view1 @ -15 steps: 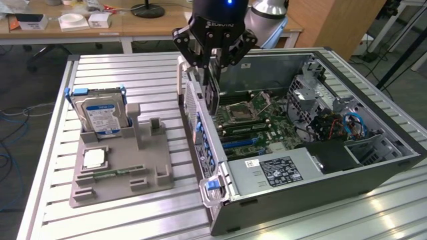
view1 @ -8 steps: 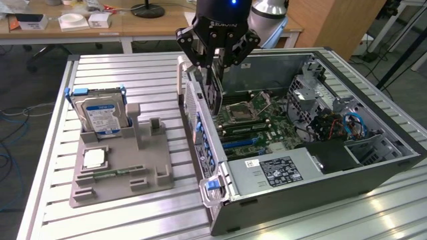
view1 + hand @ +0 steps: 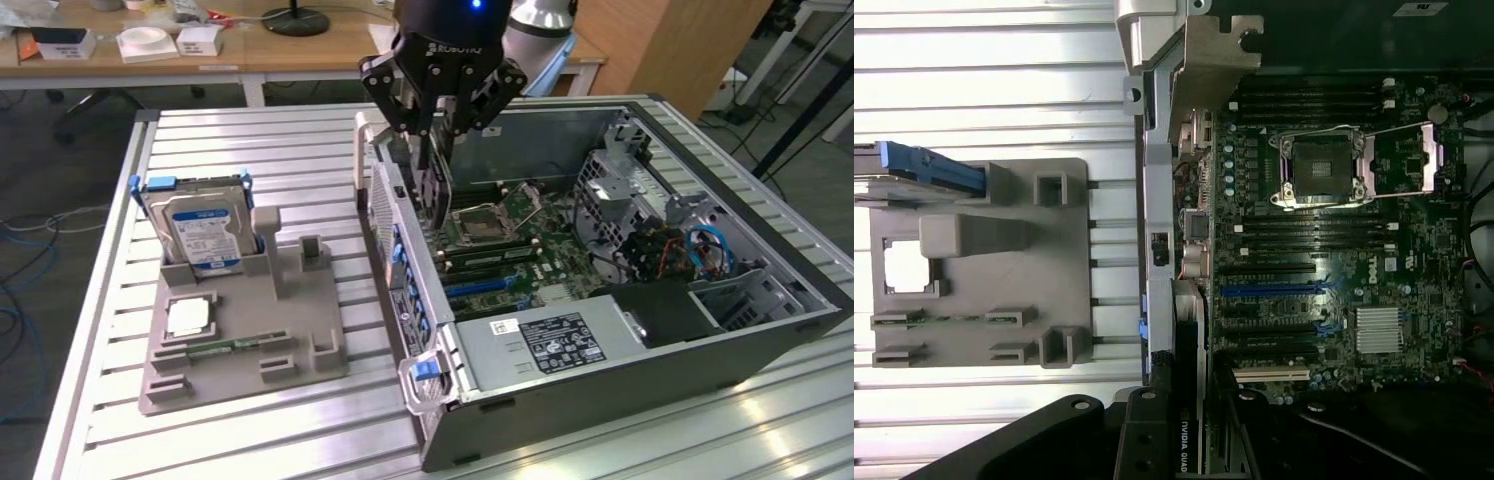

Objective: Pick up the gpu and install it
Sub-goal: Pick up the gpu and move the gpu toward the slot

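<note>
Directly over the open computer case, you saw the gripper pointing straight down, its body vertical and the arm's pale wrist joint rising behind it. The fingers stood partly closed, clamped from both sides on the top edge of the gpu. You saw the card hang upright and edge-down inside the case, just beside the rear wall and over the near margin of the motherboard. In the wrist view, its dark face with white lettering sat between the fingers. Whether its lower edge touched a slot could not be told. On the exterior view's left, the gray fixture tray lay on the slatted table with the hard drive standing in it, well apart from the gripper.
</note>
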Robot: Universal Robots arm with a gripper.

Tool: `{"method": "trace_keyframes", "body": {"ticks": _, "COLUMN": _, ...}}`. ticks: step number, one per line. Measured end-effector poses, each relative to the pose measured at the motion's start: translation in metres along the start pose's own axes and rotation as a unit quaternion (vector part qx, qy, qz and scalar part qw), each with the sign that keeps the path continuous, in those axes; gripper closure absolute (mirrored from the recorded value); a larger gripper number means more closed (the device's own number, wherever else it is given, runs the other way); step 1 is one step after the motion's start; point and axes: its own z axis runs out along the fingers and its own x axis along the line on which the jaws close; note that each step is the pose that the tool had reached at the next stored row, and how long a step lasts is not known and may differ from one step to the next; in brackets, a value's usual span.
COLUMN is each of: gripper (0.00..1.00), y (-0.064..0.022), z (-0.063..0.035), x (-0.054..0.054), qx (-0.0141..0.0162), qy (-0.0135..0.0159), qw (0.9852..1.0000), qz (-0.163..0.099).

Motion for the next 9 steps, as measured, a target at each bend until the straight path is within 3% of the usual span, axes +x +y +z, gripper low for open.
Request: {"method": "trace_keyframes", "body": {"ticks": 9, "gripper": 0.74, "y": 0.0003, "z": 0.0, "x": -0.0063, "qx": 0.0, "qy": 0.0, "qw": 1.0, "qz": 0.0}}
